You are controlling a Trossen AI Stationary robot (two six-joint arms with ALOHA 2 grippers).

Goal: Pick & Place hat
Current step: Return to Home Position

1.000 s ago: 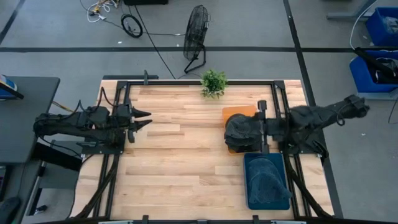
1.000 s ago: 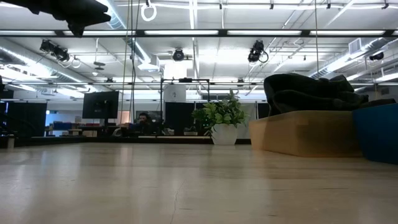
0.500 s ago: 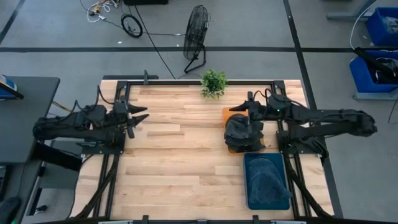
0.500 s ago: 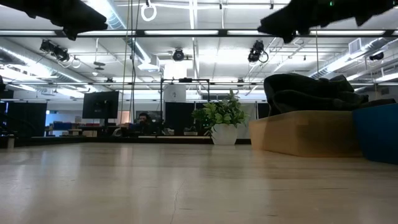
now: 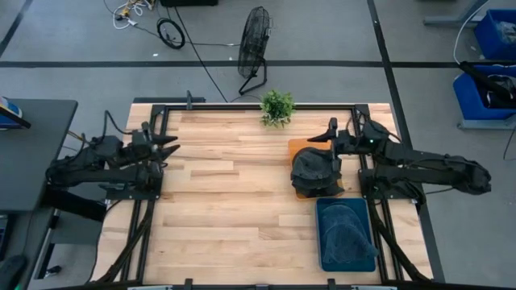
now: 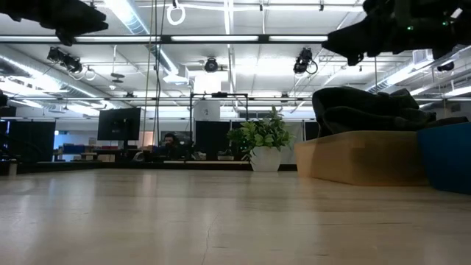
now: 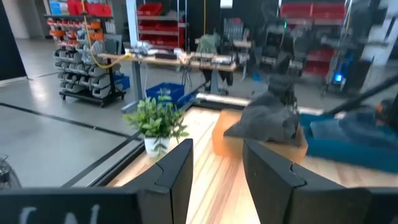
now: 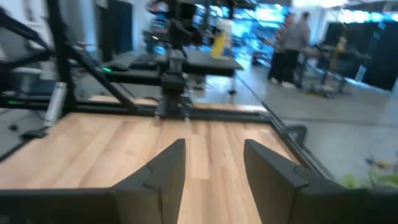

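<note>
Black caps [image 5: 314, 171] heaped in orange bin [image 5: 300, 146], blue caps [image 5: 348, 229] in blue bin [image 5: 325, 262] nearer, right side; left gripper [image 5: 172, 146], right gripper [image 5: 320, 134] empty, fingers parted, raised: sorting seemingly done

Right of centre in the overhead view, a rumpled heap of black caps [image 5: 314, 171] fills a small orange bin [image 5: 301, 147] and hides most of it. Just below, toward the lower right of the frame, a dark blue cap [image 5: 348, 232] lies inside a rectangular blue bin [image 5: 321, 242]. At table level, the black heap mounds above the orange bin's wall at the right.
</note>
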